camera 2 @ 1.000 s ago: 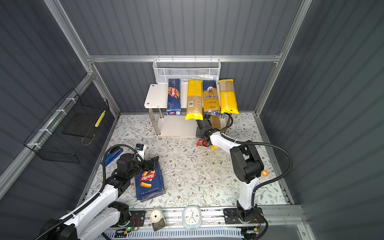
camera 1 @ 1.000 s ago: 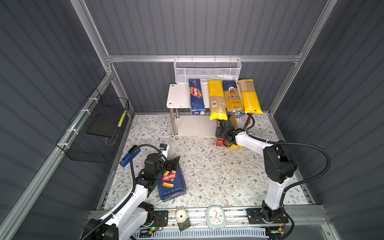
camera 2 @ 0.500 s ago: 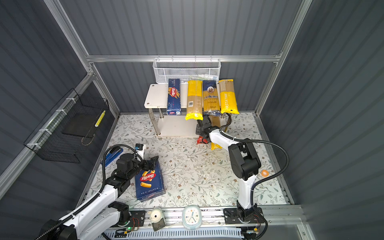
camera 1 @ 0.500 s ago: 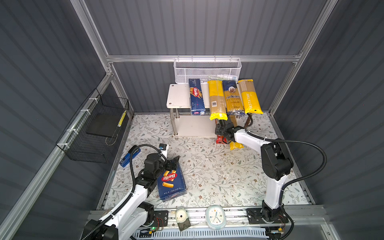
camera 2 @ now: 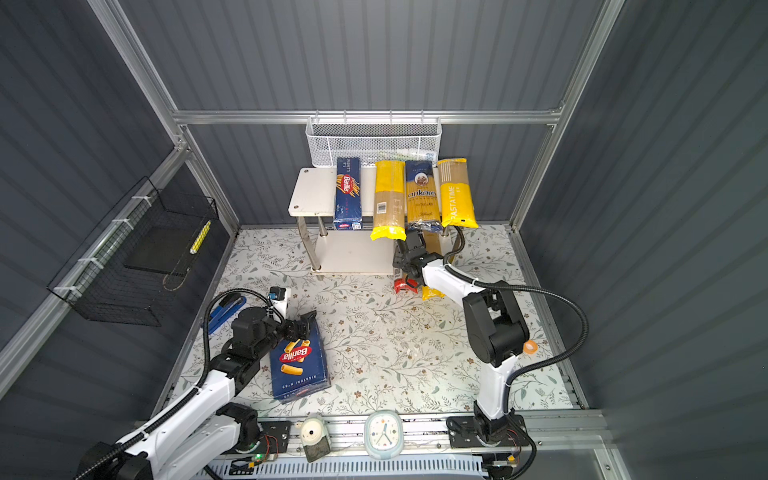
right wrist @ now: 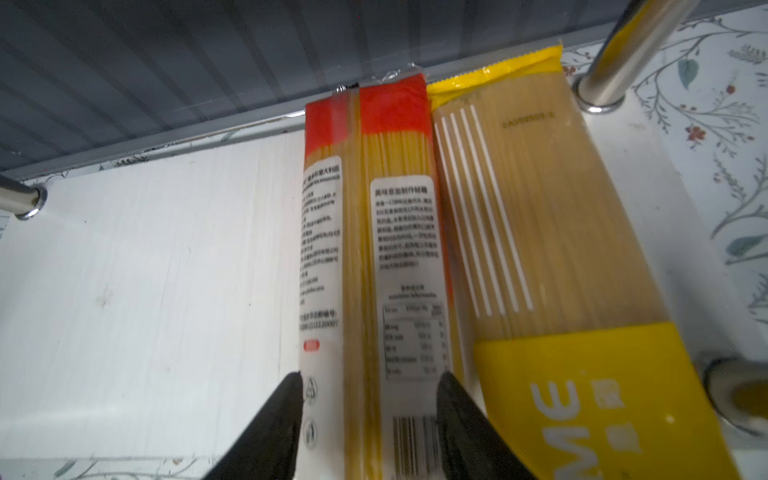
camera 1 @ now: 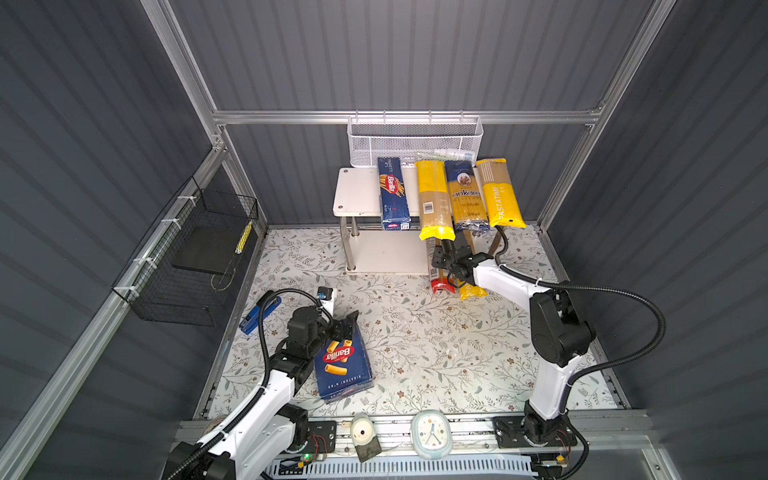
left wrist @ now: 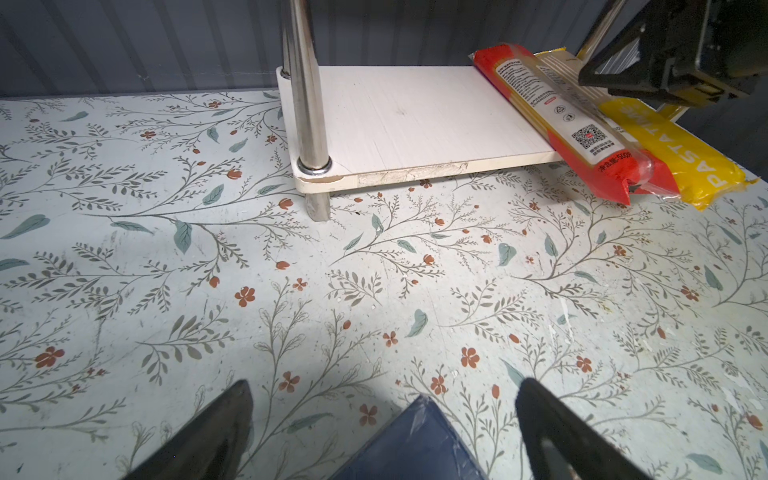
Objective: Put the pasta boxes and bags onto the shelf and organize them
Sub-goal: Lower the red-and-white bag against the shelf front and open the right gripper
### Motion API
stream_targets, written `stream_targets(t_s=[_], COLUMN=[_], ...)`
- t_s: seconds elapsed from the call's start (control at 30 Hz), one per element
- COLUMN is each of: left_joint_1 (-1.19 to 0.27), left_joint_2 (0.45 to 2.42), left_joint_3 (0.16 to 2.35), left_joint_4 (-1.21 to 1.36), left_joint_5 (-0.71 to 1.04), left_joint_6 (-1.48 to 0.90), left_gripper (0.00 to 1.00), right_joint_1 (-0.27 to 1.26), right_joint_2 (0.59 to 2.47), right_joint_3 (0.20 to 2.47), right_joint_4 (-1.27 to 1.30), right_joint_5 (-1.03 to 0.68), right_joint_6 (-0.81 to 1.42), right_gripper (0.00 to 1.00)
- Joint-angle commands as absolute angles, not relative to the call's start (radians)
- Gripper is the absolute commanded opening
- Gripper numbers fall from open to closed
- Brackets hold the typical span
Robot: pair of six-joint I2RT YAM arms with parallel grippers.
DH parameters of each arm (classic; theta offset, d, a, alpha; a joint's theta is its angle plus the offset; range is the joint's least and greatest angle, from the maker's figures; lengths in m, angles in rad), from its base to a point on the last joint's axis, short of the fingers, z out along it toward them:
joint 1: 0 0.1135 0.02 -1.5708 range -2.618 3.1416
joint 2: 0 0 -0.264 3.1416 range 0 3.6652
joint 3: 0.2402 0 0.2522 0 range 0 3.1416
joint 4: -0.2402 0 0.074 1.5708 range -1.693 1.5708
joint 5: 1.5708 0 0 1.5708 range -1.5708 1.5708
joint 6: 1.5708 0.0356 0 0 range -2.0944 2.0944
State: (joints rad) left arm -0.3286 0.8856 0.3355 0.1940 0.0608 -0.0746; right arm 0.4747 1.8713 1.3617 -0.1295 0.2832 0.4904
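**Right jaws let go of the red bag; 1 box left to shelve**

In both top views the shelf (camera 1: 357,195) carries 4 packages on its upper tier: the spaghetti box (camera 1: 392,195), the plain yellow bag (camera 1: 432,199), the ankara bag (camera 1: 465,195) and a PASTATIME bag (camera 1: 500,195). Below them the right gripper (camera 1: 446,259) reaches over the red bag (camera 1: 440,284), which lies beside a second PASTATIME bag (camera 1: 471,291); both near ends poke out over the table (camera 1: 415,340), and the red end sits where it did 1 second ago. The rigatoni box (camera 2: 297,365) lies on the table, well apart from the shelf, with the left gripper (camera 2: 301,326) at its far end.

Left wrist: the left gripper (left wrist: 384,384) gapes wide and holds nothing; a corner of the rigatoni box (left wrist: 415,449) shows between its jaws.

Right wrist: the right gripper (right wrist: 368,376) has parted its jaws to about the bag's width, 1 on either side; the red bag (right wrist: 395,208) lies flat and unpinched on the lower tier (right wrist: 145,270), which reads as a release.

So 6 of 7 packages look shelved, and only the rigatoni box remains.
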Motion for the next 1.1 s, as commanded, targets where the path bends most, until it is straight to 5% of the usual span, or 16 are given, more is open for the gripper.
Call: stream_targets(t_s=[0.0,0.5,1.07], left_joint_1=[-0.333,-0.333,-0.333], left_joint_2=[0.873,0.864,0.887], left_joint_3=[0.353,0.349,0.362], left_joint_4=[0.176,0.175,0.167], left_joint_5=[0.052,0.041,0.016], left_joint_6=[-0.087,-0.087,-0.095], left_gripper=[0.99,1.0,1.0], right_joint_1=[0.501,0.593,0.591], right_joint_2=[1.8,1.581,1.638], right_joint_3=[1.314,1.065,1.017], right_joint_4=[-0.154,-0.149,-0.036], right_joint_5=[0.294,0.225,0.172], right_joint_6=[0.519,0.637,0.666], right_gripper=[0.54,0.56,0.56])
